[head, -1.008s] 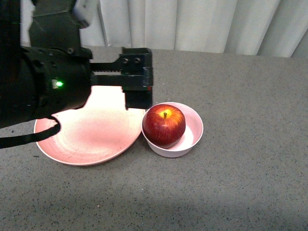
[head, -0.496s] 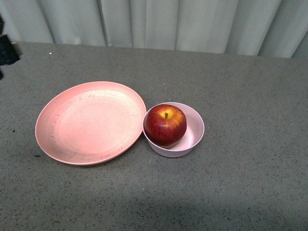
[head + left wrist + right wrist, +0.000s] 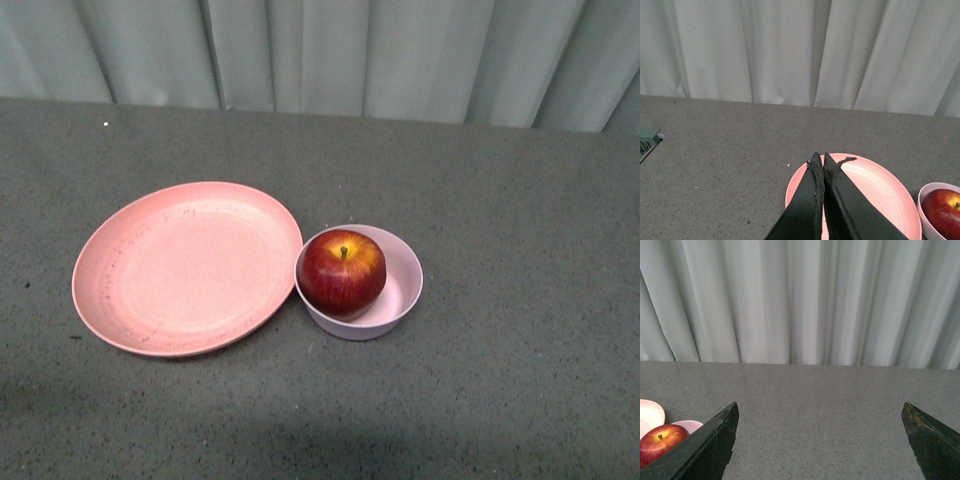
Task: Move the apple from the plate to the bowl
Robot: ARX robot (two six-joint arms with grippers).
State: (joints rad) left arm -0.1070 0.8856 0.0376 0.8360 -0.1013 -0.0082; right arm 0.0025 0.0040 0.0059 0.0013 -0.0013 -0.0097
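1. Plate (image 3: 187,268) sits leftmost on the grey table (image 3: 520,300), nothing on it, its rim touching the bowl (image 3: 400,283) just to its right.
2. Left gripper (image 3: 820,161), out of the front view, hangs over the plate's near side with fingers pressed together, holding nothing; the bowl lies to its right.
3. Apple (image 3: 342,271) rests upright inside the bowl, stem up, leaning to the plate-side wall. Judged: transfer looks finished, no grasp left to line up.
4. Right gripper (image 3: 820,440) is spread wide, empty, well clear; apple and bowl lie off to its left, nearer the left arm.
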